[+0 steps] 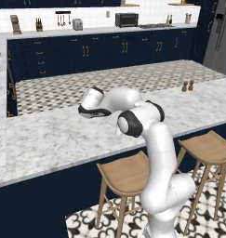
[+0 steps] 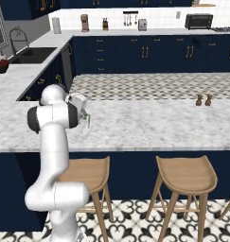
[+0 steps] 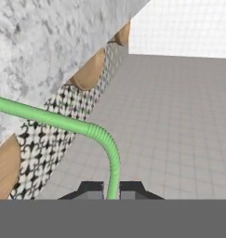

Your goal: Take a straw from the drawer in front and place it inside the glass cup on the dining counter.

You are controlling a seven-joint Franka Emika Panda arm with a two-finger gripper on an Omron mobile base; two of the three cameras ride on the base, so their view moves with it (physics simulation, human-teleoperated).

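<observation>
Tool (image 3: 111, 190) pinching green straw (image 3: 63, 122), above dining counter (image 3: 44, 42), no legible writing

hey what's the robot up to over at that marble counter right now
The white arm is reaching over the dining counter with the green straw pinched in its gripper. In the hand view the bendy straw rises from between the two dark fingers and curves off across the marble. In the right base view a bit of green shows at the hand, beside what looks like the glass cup. Whether the straw is in the cup yet, I cannot tell.
</observation>
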